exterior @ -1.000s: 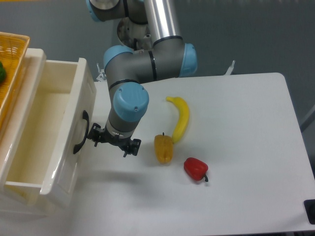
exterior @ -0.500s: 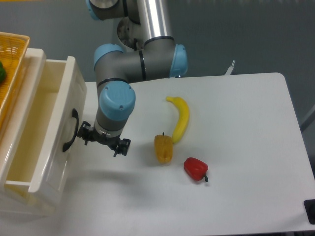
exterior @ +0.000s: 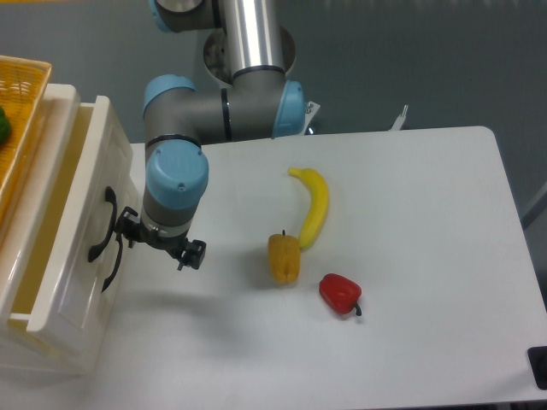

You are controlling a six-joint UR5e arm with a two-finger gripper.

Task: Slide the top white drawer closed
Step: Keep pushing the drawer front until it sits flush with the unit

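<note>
Top white drawer (exterior: 81, 231) mostly in, a sliver of interior still showing; final push remains. Gripper (exterior: 158, 243) sits against its black handle (exterior: 102, 237), fingers open.

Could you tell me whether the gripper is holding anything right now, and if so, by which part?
Nothing looks gripped: the gripper presses against the drawer front beside its handle.

We see a white table (exterior: 427, 222) with rounded corners occupying most of the view. Behind it we see a plain grey-blue floor (exterior: 427, 60), evenly lit. Soft shadows lie on the tabletop, indicating diffuse overhead light. At the right edge, we note a strip of grey floor (exterior: 534, 184) beside the table.
</note>
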